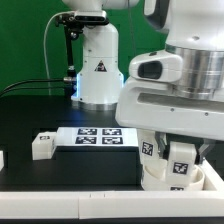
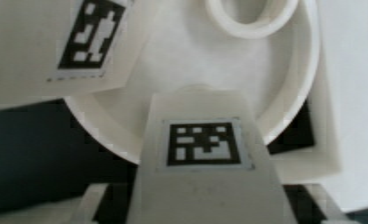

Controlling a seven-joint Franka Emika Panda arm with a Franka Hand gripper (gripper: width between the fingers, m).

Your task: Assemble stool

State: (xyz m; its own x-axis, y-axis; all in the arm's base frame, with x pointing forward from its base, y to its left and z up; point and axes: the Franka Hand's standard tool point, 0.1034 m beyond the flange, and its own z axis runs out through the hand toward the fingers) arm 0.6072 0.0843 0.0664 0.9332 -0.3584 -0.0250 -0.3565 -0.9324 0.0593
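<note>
Seat (image 2: 190,75), one; tagged legs (image 2: 207,145) at it, two; loose leg (image 1: 42,146), one.

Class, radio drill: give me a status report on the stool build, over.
Tool shut on leg. Leg at round seat; second leg alongside. No obstruction seen.

Green backdrop (image 1: 22,40) behind matte black tabletop (image 1: 35,112).

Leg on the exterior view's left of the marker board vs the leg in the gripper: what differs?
The loose leg sits alone on the black table. The gripped leg is up against the round seat.
Nothing touches the loose leg. The gripped leg is clamped between the fingers of the gripper.
Both are white, chunky and carry a black-and-white tag.
</note>
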